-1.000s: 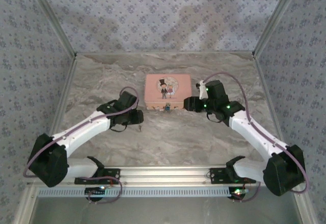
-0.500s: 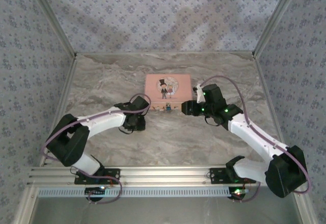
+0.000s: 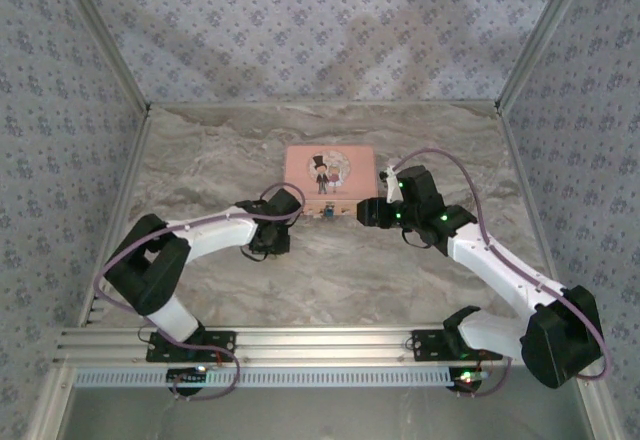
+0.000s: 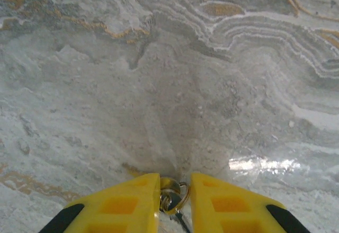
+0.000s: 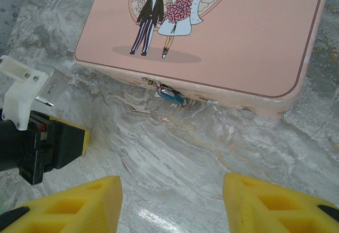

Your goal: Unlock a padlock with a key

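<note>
so far only the first step is under way: the left gripper (image 4: 175, 182) sits low on the table (image 4: 159, 74), its fingers narrowed about the key (image 4: 169, 197) by its ring, though whether it is truly pinched i cannot tell. lifting, inserting and turning are all left. the padlock (image 5: 172, 96) hangs, not yet unlocked i judge, at the front wall of the tin (image 5: 238, 32). the right gripper (image 5: 172, 185) stands wide and empty, facing the padlock. open table lies on the near side; the tin wall and the right fingers crowd the approach.
</note>
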